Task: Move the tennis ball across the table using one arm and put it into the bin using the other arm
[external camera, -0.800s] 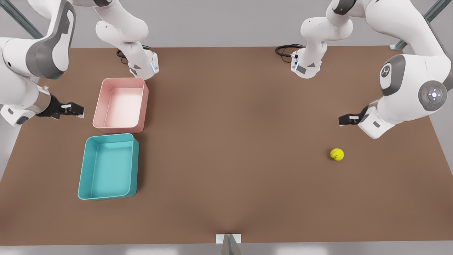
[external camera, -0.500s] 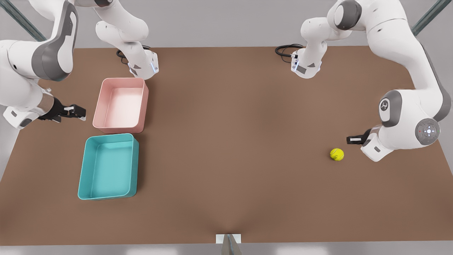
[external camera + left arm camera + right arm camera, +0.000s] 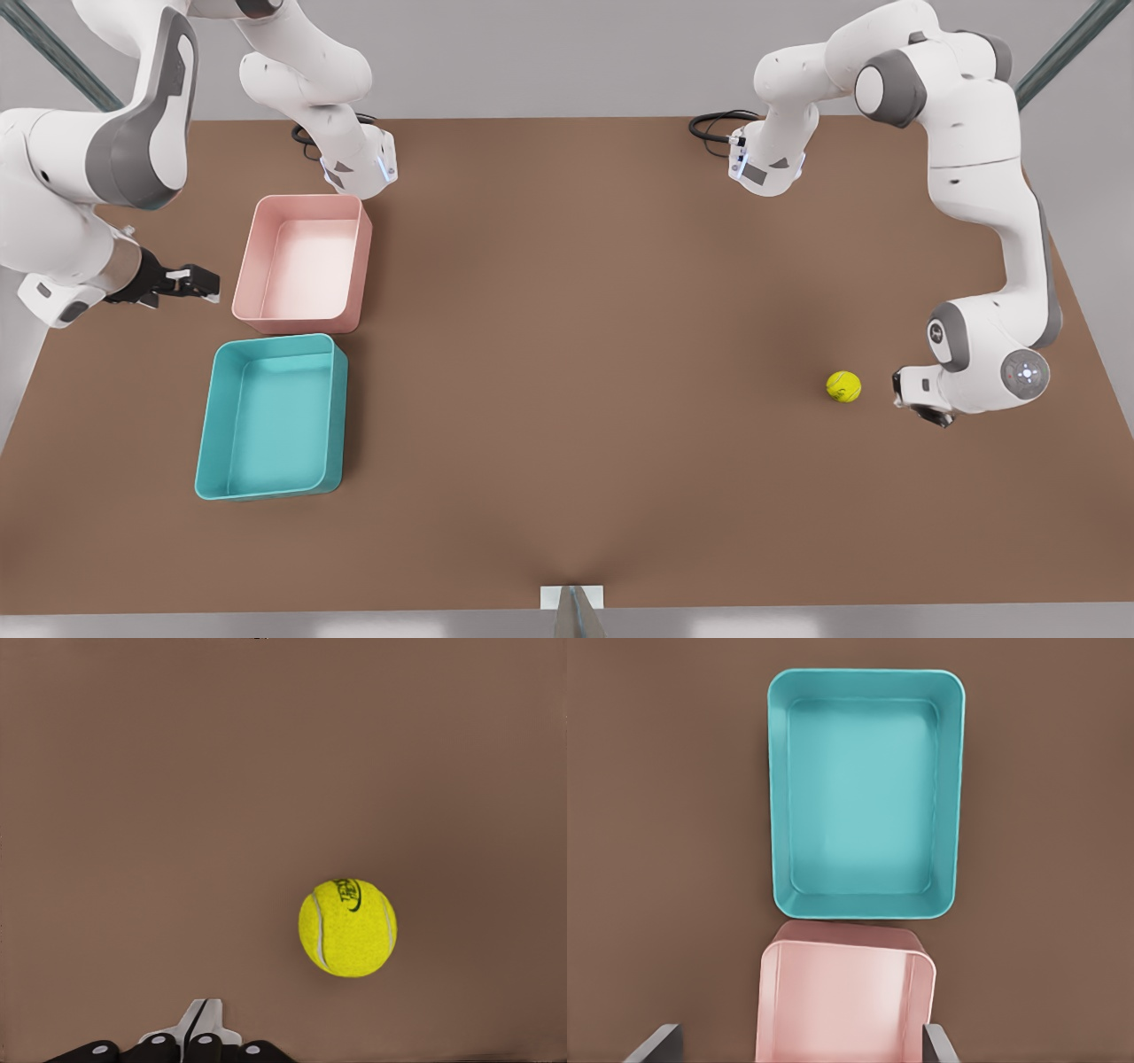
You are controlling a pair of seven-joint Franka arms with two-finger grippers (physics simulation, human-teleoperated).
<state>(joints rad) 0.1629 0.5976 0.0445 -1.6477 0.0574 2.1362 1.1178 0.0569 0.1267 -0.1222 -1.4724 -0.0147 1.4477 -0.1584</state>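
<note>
Front view: small yellow-green fuzzy tennis ball (image 3: 843, 386) rests on the plain matte brown desk (image 3: 576, 354), far toward this view's right, well apart from both tubs
Left tool: my left tool (image 3: 908, 395) hangs just beside the tennis ball, on the front view's right of it, not touching it
Left tool state: narrow, its fingers (image 3: 191, 1020) pressed together, holding nothing
Right tool: my right tool (image 3: 204, 283) hovers at the front view's left, just beside the pink rectangular plastic tub (image 3: 301, 261), spread wide, holding nothing
Bin: teal rectangular plastic bin (image 3: 270, 416) with rounded corners lies just beside the pink tub, toward the desk's near edge
</note>
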